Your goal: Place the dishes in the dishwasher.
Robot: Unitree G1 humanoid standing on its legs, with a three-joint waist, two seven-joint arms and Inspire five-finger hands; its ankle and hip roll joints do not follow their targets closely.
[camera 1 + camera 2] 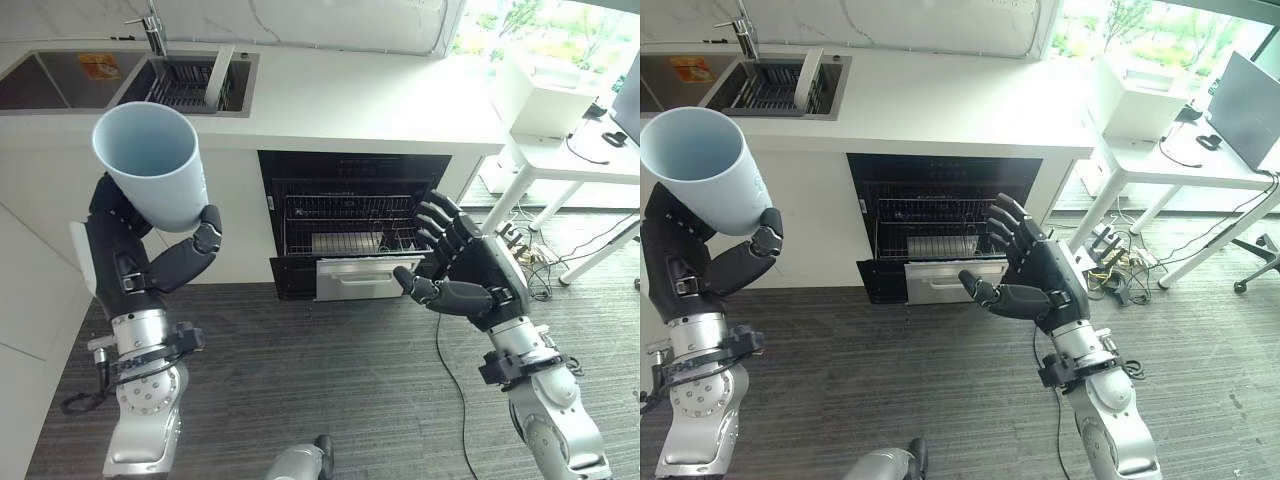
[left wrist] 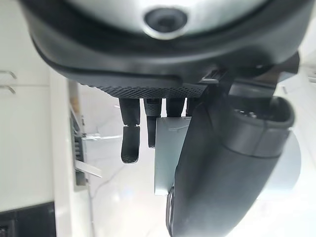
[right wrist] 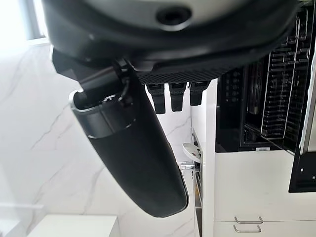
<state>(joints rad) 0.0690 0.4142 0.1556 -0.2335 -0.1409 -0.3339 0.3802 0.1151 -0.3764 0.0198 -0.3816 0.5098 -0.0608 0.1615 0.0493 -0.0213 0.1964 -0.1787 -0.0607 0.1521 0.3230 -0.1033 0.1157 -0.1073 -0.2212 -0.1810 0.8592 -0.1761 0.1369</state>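
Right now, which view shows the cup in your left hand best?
The left eye view: the pale blue cup shows whole, mouth included, held by the left hand. The right eye view matches it; the left wrist view catches a sliver.

We are facing the dishwasher (image 1: 355,220), which is standing open under the surface (image 1: 340,105), its wire rack (image 1: 345,225) lying clear of dishes. Our right hand (image 1: 470,270), fingers spread, is hovering just in front of the opening's right side. Our left hand (image 1: 150,265) is holding the blue cup (image 1: 155,165) well left of it, with bare floor (image 1: 330,380) lying between us and the machine.
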